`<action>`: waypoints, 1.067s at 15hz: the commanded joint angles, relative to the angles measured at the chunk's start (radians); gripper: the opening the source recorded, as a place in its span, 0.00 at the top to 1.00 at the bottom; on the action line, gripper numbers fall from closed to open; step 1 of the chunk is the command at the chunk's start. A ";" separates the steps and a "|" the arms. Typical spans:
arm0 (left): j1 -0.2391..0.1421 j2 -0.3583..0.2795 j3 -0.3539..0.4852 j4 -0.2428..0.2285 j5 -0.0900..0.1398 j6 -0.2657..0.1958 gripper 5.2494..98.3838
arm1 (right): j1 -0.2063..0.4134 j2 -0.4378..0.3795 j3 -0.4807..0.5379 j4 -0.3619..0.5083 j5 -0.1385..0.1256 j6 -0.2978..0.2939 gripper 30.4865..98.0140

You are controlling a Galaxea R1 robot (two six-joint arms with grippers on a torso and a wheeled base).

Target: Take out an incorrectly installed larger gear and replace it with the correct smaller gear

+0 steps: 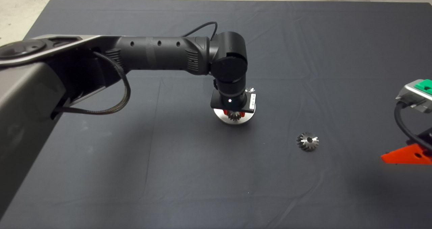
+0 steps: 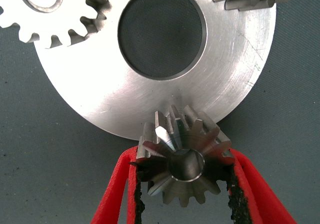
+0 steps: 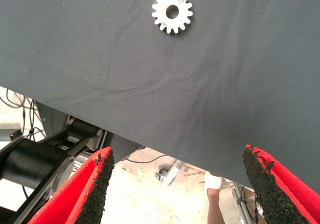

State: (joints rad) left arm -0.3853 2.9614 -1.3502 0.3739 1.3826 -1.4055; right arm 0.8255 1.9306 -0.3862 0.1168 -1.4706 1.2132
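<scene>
Steel smaller gear (image 2: 182, 161) gripped between the left gripper (image 2: 184, 184) jaws, at the plate (image 2: 230, 69) edge

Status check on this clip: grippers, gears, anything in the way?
Left gripper shut on smaller gear at round plate. Right gripper open, parked at mat's right edge. Larger gear loose on mat, nothing in the way.
</scene>
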 commanded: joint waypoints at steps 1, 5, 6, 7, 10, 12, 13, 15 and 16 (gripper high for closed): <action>-0.023 0.002 0.017 0.013 0.004 0.002 0.72 | 0.014 -0.003 0.004 0.034 0.000 0.006 0.44; -0.023 0.002 0.018 0.027 -0.001 0.002 0.72 | 0.014 -0.005 0.006 0.034 0.000 0.006 0.44; -0.023 0.002 0.019 0.040 -0.001 0.000 0.72 | 0.014 -0.006 0.006 0.034 0.000 0.006 0.44; -0.023 0.002 0.019 0.042 -0.001 -0.001 0.72 | 0.014 -0.009 0.006 0.034 0.001 0.006 0.44; -0.017 0.002 0.019 0.083 -0.002 -0.004 0.72 | 0.014 -0.008 0.006 0.034 0.001 0.006 0.44; -0.018 0.002 0.024 0.089 -0.002 -0.006 0.72 | 0.014 -0.008 0.004 0.034 0.001 0.006 0.44; -0.017 0.002 0.036 0.097 -0.001 -0.006 0.72 | 0.014 -0.008 0.004 0.034 0.001 0.006 0.44; -0.017 0.002 0.057 0.120 0.003 -0.011 0.72 | 0.014 -0.008 0.004 0.034 0.001 0.006 0.44; -0.018 0.002 0.062 0.120 0.004 -0.017 0.72 | 0.014 -0.008 0.004 0.034 0.001 0.005 0.44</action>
State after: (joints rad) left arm -0.3849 2.9606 -1.3222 0.4691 1.3837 -1.4096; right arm 0.8255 1.9251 -0.3849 0.1168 -1.4702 1.2132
